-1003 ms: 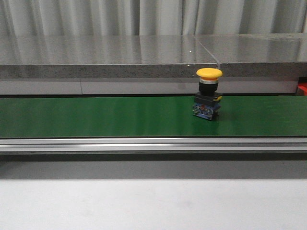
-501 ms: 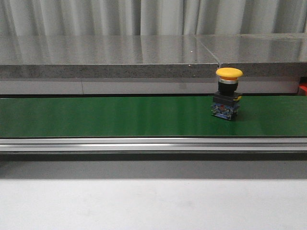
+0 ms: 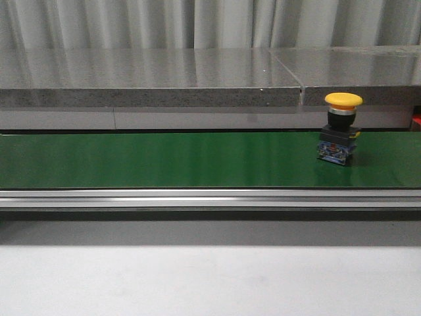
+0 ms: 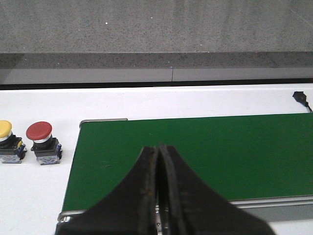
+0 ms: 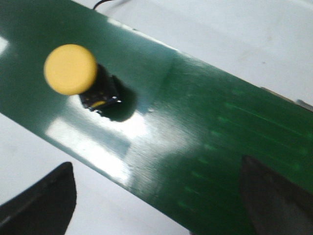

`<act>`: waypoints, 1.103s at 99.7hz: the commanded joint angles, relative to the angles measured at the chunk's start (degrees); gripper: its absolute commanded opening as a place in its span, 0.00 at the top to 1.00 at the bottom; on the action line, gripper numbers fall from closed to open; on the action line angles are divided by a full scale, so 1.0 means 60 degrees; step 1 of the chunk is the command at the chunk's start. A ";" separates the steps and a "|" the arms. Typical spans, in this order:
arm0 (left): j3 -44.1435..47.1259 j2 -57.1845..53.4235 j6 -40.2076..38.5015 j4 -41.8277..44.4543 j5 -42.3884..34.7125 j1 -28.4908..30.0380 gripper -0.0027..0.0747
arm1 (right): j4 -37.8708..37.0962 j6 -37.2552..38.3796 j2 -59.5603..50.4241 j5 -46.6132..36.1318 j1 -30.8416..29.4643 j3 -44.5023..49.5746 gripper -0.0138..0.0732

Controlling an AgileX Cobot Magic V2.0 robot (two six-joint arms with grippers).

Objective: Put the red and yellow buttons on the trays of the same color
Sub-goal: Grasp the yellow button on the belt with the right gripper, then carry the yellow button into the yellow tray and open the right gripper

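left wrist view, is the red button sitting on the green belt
No, the red button stands on the white surface beside the green belt.

The left gripper (image 4: 158, 196) has its two dark fingers (image 4: 142, 196) pressed together, with only a thin seam between them and nothing held. It hangs over the near edge of a green belt (image 4: 205, 156), whose metal rim shows beside the fingers. The belt's end lies just beside a white table (image 4: 39, 103). On that table, off the belt's end, two buttons stand upright side by side: a red button (image 4: 43, 142) nearer the belt and a yellow button (image 4: 7, 142) next to it, partly cut off by the edge. A small black plug (image 4: 301, 98) lies on the white surface beyond the belt. Behind runs a grey stone ledge (image 4: 156, 29).
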 commanded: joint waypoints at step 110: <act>-0.0268 0.0026 -0.0120 -0.0077 -0.0709 -0.0064 0.99 | 0.0943 -0.0193 0.1913 -0.2192 0.1249 -0.0237 0.69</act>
